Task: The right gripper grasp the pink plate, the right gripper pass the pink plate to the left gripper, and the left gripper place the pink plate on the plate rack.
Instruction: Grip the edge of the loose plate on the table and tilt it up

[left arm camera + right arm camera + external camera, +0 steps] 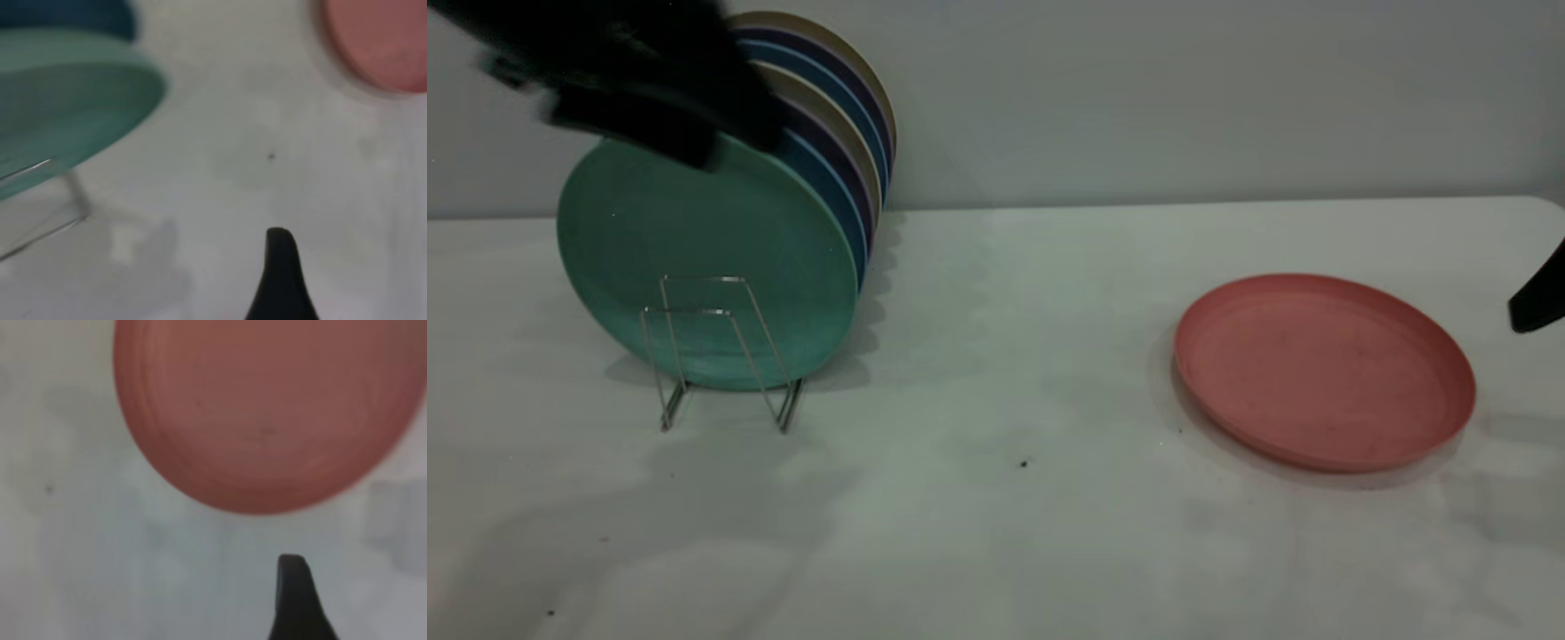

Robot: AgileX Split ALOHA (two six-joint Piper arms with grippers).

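Note:
The pink plate lies flat on the white table at the right, empty. It fills much of the upper half of the right wrist view and shows at the edge of the left wrist view. My right gripper is at the far right edge, just beside the plate's rim and apart from it. My left gripper hovers, blurred, over the top of the teal-green plate that stands in the plate rack. The rack's front wire loops stand free. Neither gripper holds anything.
Several more plates, blue, purple and beige, stand upright in the rack behind the teal one. The white table meets a grey wall at the back. A small dark speck lies mid-table.

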